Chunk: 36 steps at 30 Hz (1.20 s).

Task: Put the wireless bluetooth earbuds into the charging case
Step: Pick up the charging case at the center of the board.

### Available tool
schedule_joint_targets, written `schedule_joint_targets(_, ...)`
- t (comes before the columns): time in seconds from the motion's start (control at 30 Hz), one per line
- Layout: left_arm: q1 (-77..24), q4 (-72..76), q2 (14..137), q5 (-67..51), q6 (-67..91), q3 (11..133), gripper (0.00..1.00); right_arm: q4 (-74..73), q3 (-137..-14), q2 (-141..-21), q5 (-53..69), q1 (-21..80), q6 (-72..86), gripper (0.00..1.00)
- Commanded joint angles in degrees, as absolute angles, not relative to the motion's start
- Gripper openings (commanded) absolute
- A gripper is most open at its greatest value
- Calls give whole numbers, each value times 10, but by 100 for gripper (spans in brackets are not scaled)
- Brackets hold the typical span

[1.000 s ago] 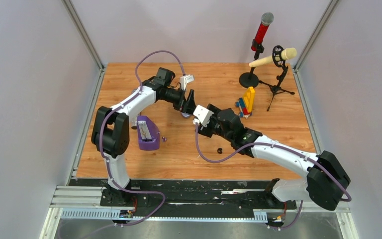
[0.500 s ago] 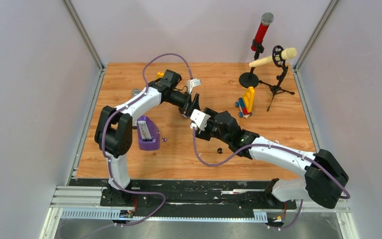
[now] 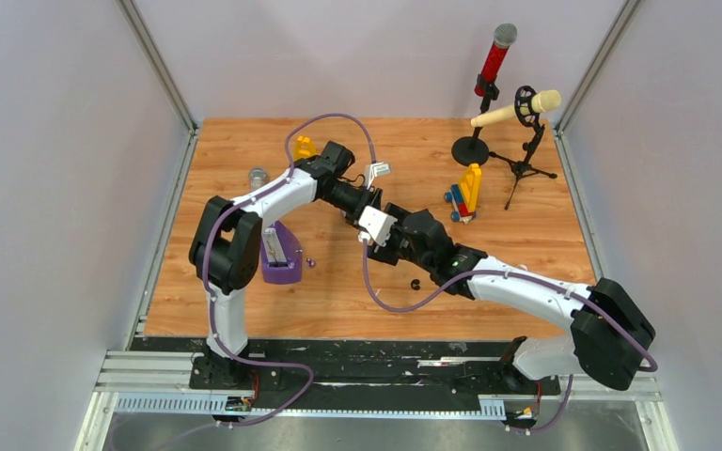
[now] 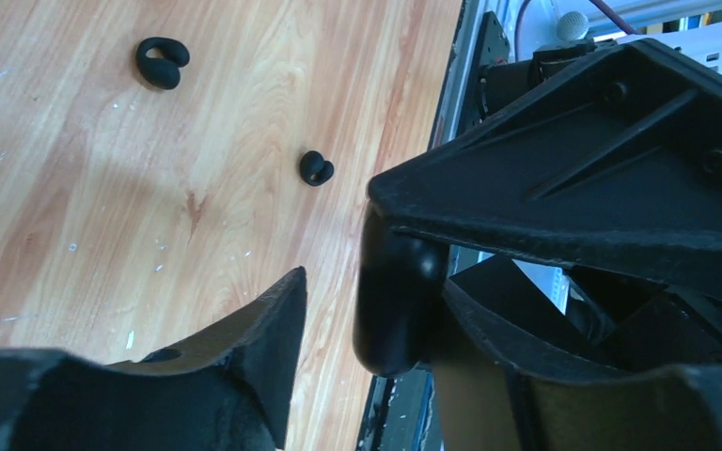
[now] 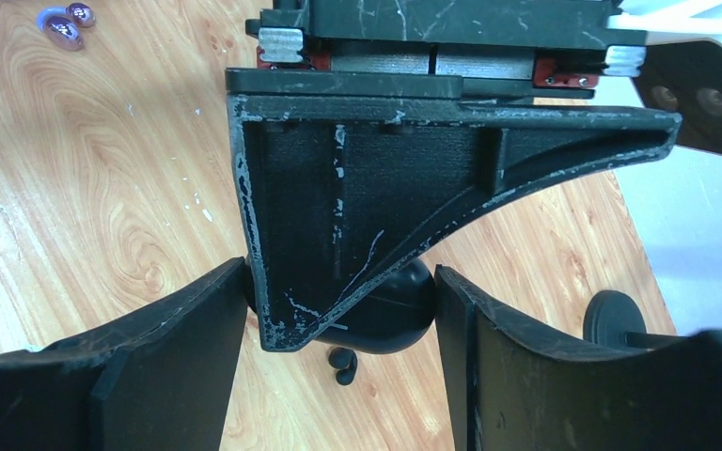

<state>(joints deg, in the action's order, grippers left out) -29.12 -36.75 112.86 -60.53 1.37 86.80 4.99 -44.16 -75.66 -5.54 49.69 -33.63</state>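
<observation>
Charging case, black pebble, long axis along the parted left jaws, in grip of right jaws

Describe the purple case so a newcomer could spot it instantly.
Look at the wooden table, left half, beside the left arm and its black elbow. The purple case sits there, a pale panel showing on top. It dwarfs the tiny purple buds just right of it.

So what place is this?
Probably a robot testing booth: grey walls box in a wooden table, with the left arm and right arm bolted at its edge and microphones as props.
</observation>
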Motion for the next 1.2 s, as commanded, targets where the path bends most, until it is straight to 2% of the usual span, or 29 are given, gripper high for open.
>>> schedule_joint_targets(0.0, -290, -365, 1129, -606, 1, 885, 54, 74, -462, -762, -54, 500, -336, 61)
schedule_joint_targets(0.13, -292, -368, 1128, -607, 1, 886, 41, 68, -483, -782, -72, 500, -319, 61)
schedule_joint_targets(0.2, -292, -369, 1126, -607, 1, 886, 34, 62, -493, -785, -74, 500, -314, 66)
schedule_joint_targets(0.27, -292, -371, 1121, -607, -6, 887, 28, 44, -506, -786, -70, 499, -305, 76)
schedule_joint_targets(0.33, -291, -376, 1113, -604, -16, 890, 27, 17, -521, -784, -63, 495, -289, 96)
schedule_joint_targets(0.37, -291, -377, 1109, -603, -20, 890, 26, -6, -533, -782, -52, 491, -279, 99)
schedule_joint_targets(0.5, -289, -387, 1082, -596, -34, 898, 25, -121, -588, -755, 78, 437, -234, 100)
schedule_joint_targets(0.63, -285, -410, 1052, -590, -62, 910, 25, -189, -619, -704, 265, 335, -209, 100)
schedule_joint_targets(0.83, -283, -487, 1024, -576, -141, 956, 26, -227, -655, -720, 500, 214, -167, 100)
schedule_joint_targets(0.93, -283, -522, 1014, -572, -180, 972, 26, -232, -668, -749, 560, 212, -164, 99)
schedule_joint_targets(1.0, -283, -539, 1012, -582, -197, 974, 26, -234, -682, -768, 590, 212, -160, 94)
schedule_joint_targets(1.17, -284, -531, 1005, -598, -199, 953, 27, -236, -689, -786, 600, 216, -180, 86)
